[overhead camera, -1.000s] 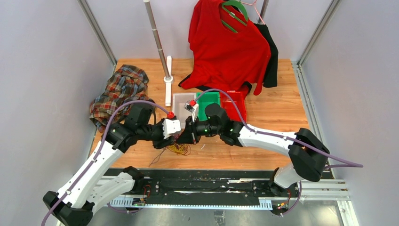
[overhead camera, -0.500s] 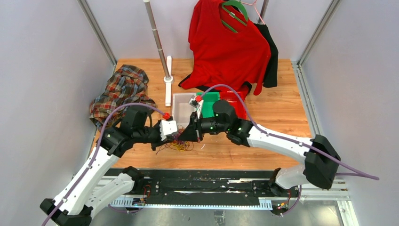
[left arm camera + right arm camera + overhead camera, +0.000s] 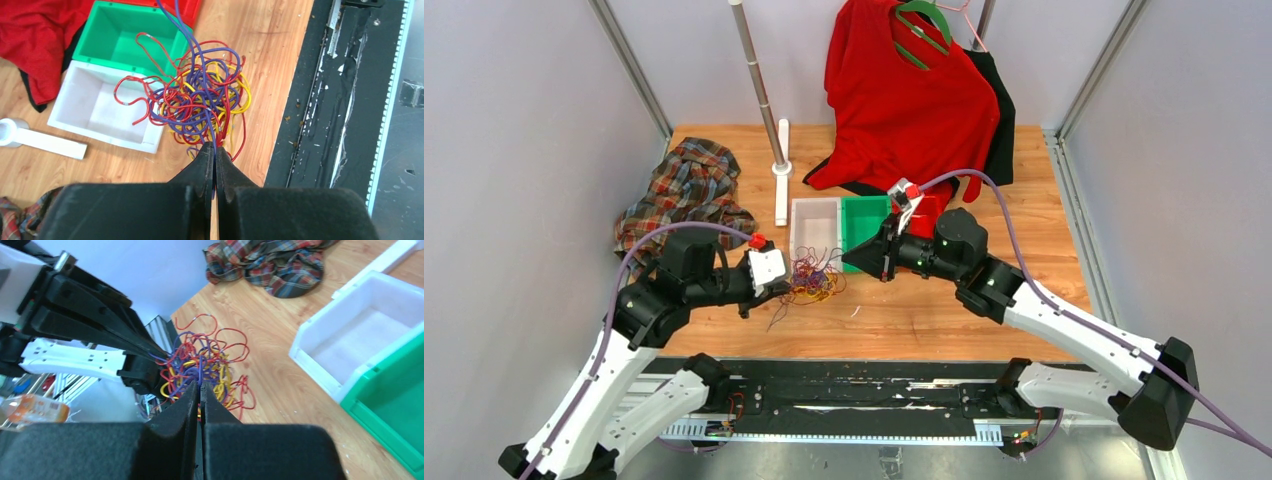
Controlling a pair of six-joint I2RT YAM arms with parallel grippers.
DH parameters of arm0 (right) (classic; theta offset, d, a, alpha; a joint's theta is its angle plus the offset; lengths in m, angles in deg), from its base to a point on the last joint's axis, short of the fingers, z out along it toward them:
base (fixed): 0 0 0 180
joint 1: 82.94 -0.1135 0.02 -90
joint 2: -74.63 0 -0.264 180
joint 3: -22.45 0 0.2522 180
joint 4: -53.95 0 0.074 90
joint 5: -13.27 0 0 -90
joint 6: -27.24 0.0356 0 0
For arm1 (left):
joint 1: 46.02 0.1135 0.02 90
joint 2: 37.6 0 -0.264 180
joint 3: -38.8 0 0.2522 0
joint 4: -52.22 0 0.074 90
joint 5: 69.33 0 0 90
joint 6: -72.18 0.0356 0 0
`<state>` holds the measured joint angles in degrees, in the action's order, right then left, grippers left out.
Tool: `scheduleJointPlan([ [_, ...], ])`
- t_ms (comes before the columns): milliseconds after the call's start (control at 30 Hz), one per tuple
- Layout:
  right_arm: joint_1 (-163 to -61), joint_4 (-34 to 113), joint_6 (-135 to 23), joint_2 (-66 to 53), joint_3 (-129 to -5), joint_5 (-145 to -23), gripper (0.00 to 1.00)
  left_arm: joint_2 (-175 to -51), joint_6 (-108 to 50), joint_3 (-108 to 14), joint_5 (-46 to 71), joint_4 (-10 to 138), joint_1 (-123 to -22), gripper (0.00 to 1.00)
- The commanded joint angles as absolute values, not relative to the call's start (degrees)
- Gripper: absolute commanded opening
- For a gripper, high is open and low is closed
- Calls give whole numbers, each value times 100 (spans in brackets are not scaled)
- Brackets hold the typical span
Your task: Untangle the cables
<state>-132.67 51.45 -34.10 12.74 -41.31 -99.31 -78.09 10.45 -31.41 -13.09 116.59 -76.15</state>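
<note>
Now my left gripper (image 3: 215, 152) and right gripper (image 3: 200, 387) are each clamped on strands of the cables (image 3: 205, 95), the clump between them beside the white bin (image 3: 814, 225).

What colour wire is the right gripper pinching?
Purple. The wire in the right gripper shows best in the right wrist view.

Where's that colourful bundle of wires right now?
In the top view the cables are left of centre, at the near edge of the white bin, pinched between the left gripper and the right gripper.
</note>
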Motion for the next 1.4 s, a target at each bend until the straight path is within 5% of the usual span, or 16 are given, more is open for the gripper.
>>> scheduleJointPlan([
  [0,-13128,4885,-3685,1597,-4064,-9107,1,-7631,1203,-3175,-951,11605,-7619,0],
  [400,-11581,4495,-3590,1722,-4463,-9241,1,-6867,2993,-2456,512,12177,-7617,1],
  [867,-11177,4331,-3288,1880,-4186,-9631,1,-6659,3629,-2467,1072,12521,-7617,0],
  [900,-11177,4437,-3203,1862,-4167,-9731,1,-6679,3545,-2478,1020,12517,-7619,3],
  [933,-11172,4538,-3103,1848,-4153,-9855,1,-6704,3485,-2480,976,12513,-7620,16],
  [1000,-11185,4773,-2873,1777,-4175,-10185,1,-6787,3277,-2469,962,12441,-7621,57],
  [1033,-11197,4899,-2743,1716,-4195,-10375,1,-6829,2987,-2458,1014,12308,-7617,68],
  [1167,-11449,5362,-2399,1515,-4306,-10860,1,-7118,1792,-2539,582,11722,-7617,78],
  [1367,-12277,5354,-2623,1167,-4623,-10954,1,-7846,777,-2905,-334,10739,-7622,77],
])
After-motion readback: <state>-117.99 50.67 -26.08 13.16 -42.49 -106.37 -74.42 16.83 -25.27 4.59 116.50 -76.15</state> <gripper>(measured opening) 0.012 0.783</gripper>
